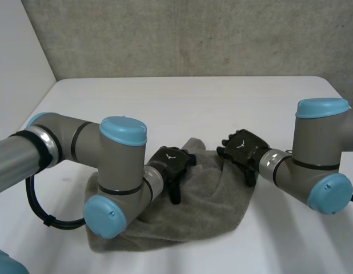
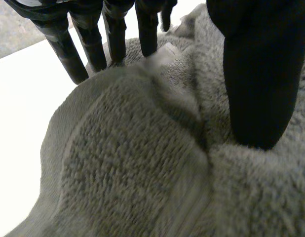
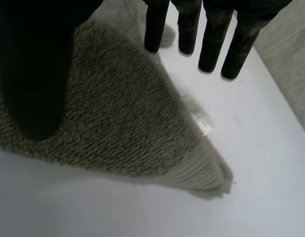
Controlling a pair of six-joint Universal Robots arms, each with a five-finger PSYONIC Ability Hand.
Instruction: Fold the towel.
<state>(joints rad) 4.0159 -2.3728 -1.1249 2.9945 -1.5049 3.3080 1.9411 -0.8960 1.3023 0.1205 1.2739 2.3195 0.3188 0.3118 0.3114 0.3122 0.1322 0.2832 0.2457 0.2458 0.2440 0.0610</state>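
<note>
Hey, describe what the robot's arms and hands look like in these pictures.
The left arm and right arm are thick grey tubes with rounded light-blue caps at the joints and thin dark bands. The left robot hand and right robot hand are black, with slim fingers, a broad thumb and a small white mark on the back.

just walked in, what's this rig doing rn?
A two-arm robot is working on a grey towel, which lies rumpled on the white table with no neat fold made yet. The left hand sits on the towel's middle, straight fingers and thumb touching the cloth. The right hand is at the towel's edge by the corner with the label, open and gripping nothing.
</note>
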